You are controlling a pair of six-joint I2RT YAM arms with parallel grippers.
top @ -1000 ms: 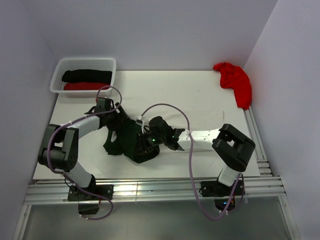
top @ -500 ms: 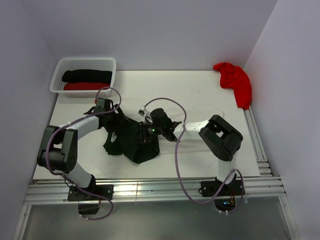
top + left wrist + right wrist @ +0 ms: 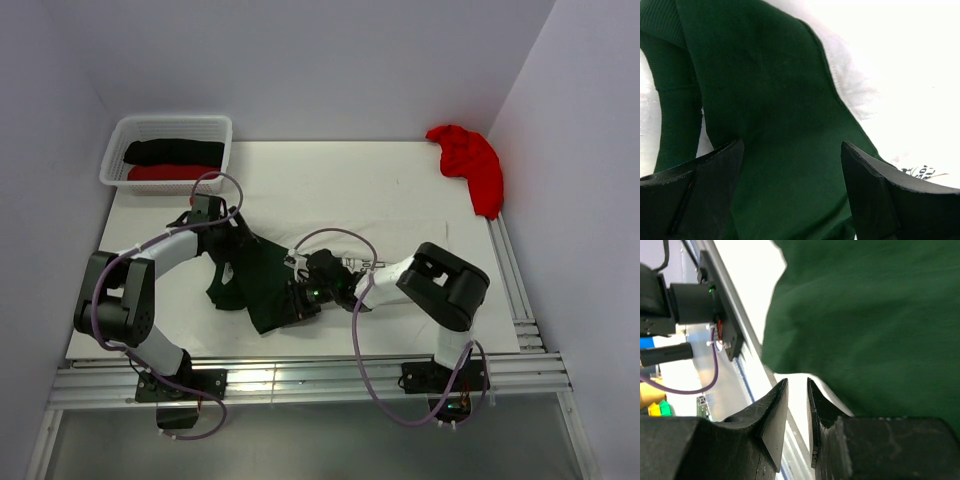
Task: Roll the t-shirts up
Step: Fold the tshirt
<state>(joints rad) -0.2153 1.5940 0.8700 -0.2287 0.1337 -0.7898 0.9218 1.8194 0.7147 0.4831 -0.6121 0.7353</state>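
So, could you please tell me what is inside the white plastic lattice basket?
Two rolls lie side by side: a black t-shirt at the back, a red t-shirt nearer. Whatever lies beneath them is covered.

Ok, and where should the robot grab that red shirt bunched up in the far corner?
On the red t-shirt, probably the narrow tail that trails toward the near edge. It looks thinner than the bunched top, so it should be easier to pinch. Come down from above and from its open left side, since the wall stands close on its right.
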